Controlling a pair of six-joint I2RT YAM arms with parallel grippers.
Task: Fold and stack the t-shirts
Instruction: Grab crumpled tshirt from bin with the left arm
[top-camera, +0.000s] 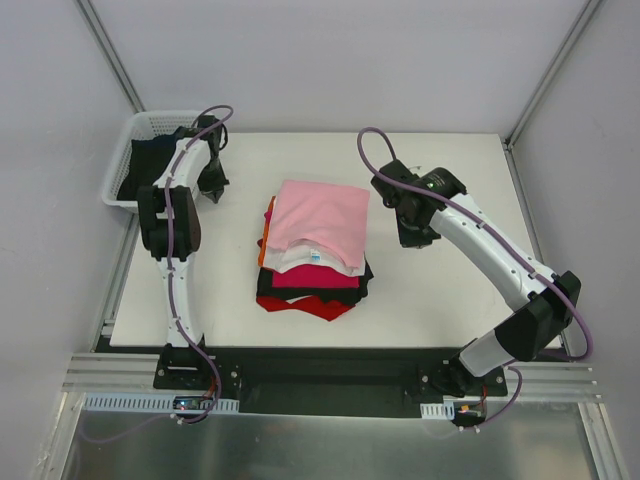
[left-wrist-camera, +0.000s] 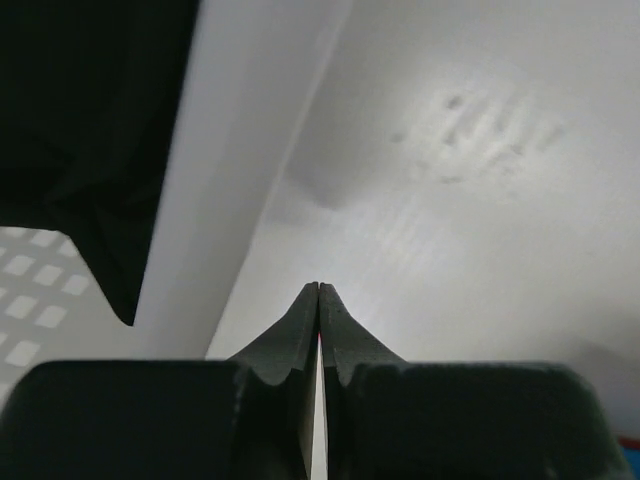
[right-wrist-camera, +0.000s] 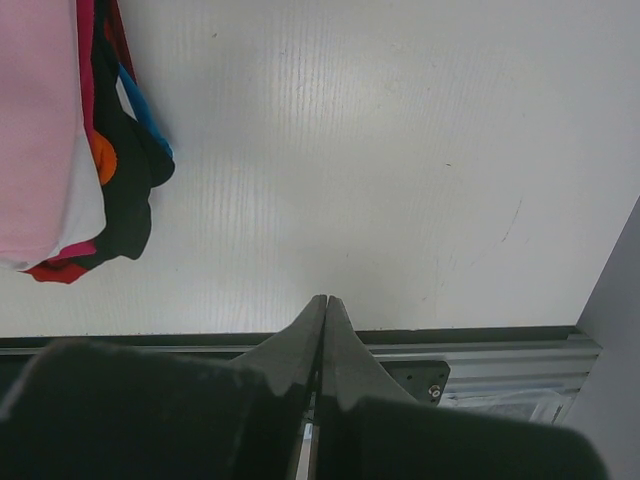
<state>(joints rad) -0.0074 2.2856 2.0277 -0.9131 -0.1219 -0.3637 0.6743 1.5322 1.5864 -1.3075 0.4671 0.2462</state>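
A stack of folded t-shirts lies mid-table, a pink tee on top, with white, magenta, black and red layers under it. Its edge shows in the right wrist view. A dark tee lies in the white basket at the far left; it shows in the left wrist view. My left gripper is shut and empty over the table beside the basket; its tips show in its wrist view. My right gripper is shut and empty, right of the stack.
The white table ends at a black rail with aluminium framing at the near edge. Grey walls stand on three sides. The basket rim runs close beside my left gripper.
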